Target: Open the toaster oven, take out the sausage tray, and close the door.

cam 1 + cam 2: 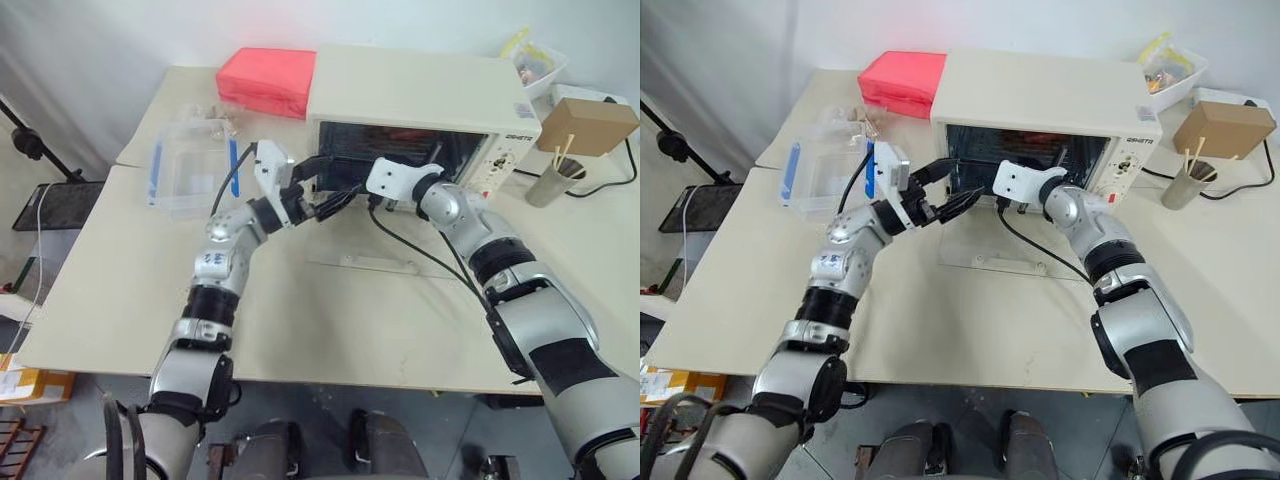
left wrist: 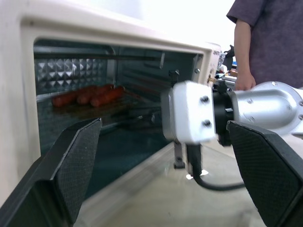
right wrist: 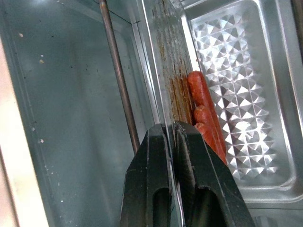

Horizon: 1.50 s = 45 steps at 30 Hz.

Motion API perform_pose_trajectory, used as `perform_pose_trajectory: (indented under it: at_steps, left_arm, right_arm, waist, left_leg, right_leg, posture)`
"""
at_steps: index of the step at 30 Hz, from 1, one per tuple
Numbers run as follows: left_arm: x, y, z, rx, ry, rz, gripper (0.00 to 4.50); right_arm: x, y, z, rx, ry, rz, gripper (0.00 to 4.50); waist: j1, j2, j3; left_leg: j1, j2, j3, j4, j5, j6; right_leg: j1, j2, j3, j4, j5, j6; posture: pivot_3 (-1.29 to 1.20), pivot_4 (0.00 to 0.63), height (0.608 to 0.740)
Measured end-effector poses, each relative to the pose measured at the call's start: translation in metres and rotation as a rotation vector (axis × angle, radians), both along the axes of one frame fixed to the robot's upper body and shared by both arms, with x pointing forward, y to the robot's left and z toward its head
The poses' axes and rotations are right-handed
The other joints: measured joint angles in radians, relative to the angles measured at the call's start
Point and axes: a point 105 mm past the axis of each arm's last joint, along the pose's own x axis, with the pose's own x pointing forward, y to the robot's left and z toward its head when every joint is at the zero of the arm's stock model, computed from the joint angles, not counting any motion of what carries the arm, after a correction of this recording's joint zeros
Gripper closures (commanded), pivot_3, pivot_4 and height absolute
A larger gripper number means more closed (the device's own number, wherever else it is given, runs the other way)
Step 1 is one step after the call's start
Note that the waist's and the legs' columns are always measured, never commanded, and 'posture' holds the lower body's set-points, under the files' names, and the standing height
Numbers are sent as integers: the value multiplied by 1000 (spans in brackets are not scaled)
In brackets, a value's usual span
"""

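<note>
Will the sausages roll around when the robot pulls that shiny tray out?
Probably a bit. The sausages are round and lie loose on the tray, so a tilt could roll them. The thin metal tray looks stiff and light; the right end effector pinches just its edge, so it may sag.

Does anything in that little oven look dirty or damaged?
Yes: brown, rust-like staining runs along the sausage tray rim beside the sausages, just ahead of the right gripper clamped on it. Nothing looks spilled or broken.

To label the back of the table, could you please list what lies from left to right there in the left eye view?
clear plastic box → pink-red box → toaster oven → cup of sticks
</note>
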Motion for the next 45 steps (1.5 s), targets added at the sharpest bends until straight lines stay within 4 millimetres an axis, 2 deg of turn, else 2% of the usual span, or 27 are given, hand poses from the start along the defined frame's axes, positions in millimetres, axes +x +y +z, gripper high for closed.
perform_pose_trajectory:
  at_steps: [9, 15, 24, 33, 37, 40, 43, 45]
  left_arm:
    - [13, -3, 8, -39, 18, -13, 0]
    - [21, -3, 11, -65, 47, -8, 0]
    - [21, -1, 9, -75, 79, -46, 0]
    - [21, 8, 5, -70, 90, -49, 0]
    - [16, 32, -7, -85, 208, -64, 0]
    - [6, 52, -18, -105, 420, -99, 0]
    - [-13, 60, -23, -95, 619, -170, 0]
    - [-26, 59, -23, -95, 702, -219, 0]
  right_arm:
    - [-13, -7, -2, -43, -26, 41, 4489]
    - [-50, -5, -10, -105, -25, 138, 4489]
    - [-109, -9, -23, -129, 6, 170, 4489]
    - [-151, -19, -35, -143, 41, 164, 4489]
    - [-168, -16, -39, -143, 50, 185, 4489]
    - [-174, -12, -42, -152, 62, 209, 4489]
    - [-174, -8, -40, -155, 56, 227, 4489]
    - [-174, -4, -36, -159, 43, 247, 4489]
  waist:
    - [3, 0, 0]
    - [7, 0, 0]
    - [28, 0, 0]
    - [36, 0, 0]
    - [32, 0, 0]
    - [26, 0, 0]
    - [26, 0, 0]
    - [32, 0, 0]
  left_leg:
    - [-3, -1, -5, 0, 0, 0]
    - [-5, -1, -5, 1, 1, 1]
    - [-5, -2, -5, 2, 2, 1]
    - [-5, -2, -4, 2, 2, 0]
    - [-4, -2, -5, 2, 2, 0]
    - [-4, -2, -5, 2, 2, 0]
    - [-2, -2, -6, 2, 2, 0]
    - [-1, -2, -7, 2, 2, 0]
  right_leg:
    - [0, 0, -7, 0, 0, 0]
    - [0, 0, -15, -1, 0, 0]
    - [0, 0, -16, -1, 0, 0]
    - [0, 0, -16, -1, 0, 0]
    - [0, 1, -15, 0, 0, 0]
    - [0, 0, -15, 0, 0, 0]
    - [2, 0, -10, 0, 0, 0]
    - [4, 0, -7, 0, 0, 0]
  posture:
    - [0, 150, 740]
    - [0, 150, 740]
    - [0, 150, 740]
    - [0, 150, 740]
    - [0, 150, 740]
    - [0, 150, 740]
    - [0, 150, 740]
    - [0, 150, 740]
